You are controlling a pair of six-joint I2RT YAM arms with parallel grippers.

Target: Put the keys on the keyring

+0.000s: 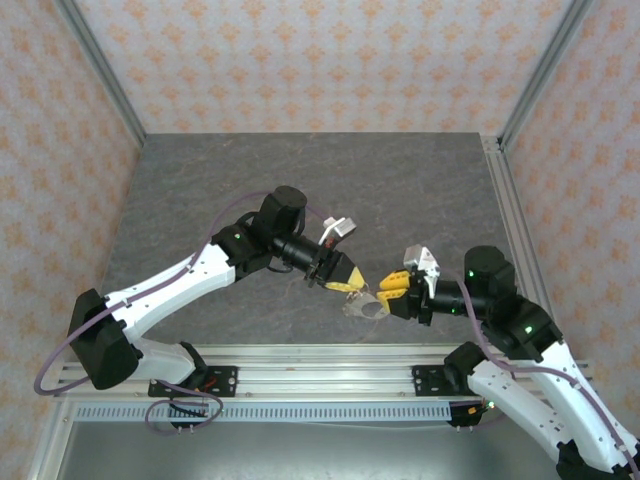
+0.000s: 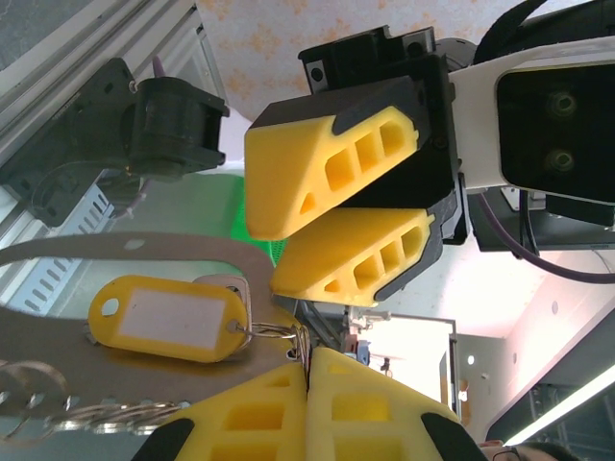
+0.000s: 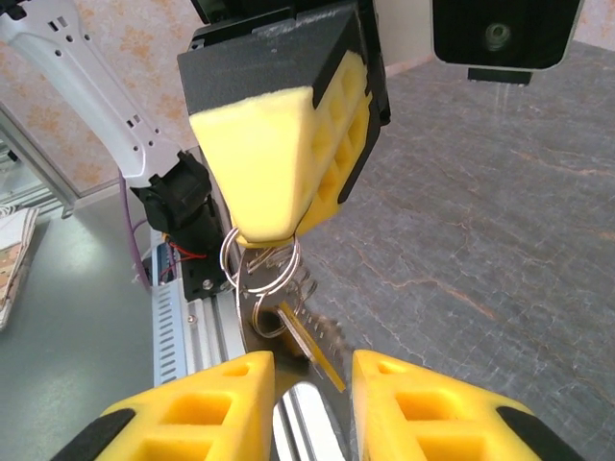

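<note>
The keyring (image 3: 258, 280) is pinched tight in the shut fingertips of the left gripper (image 2: 307, 363). The keys (image 3: 306, 341) are hung just below it, between the fingers of the right gripper (image 3: 312, 363), which are set slightly apart; any grip cannot be told.

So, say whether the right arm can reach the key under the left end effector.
Probably yes: the key dangles from the keyring between the right end effector's parted fingers, nothing blocking.

no legible txt, labels or nos
</note>
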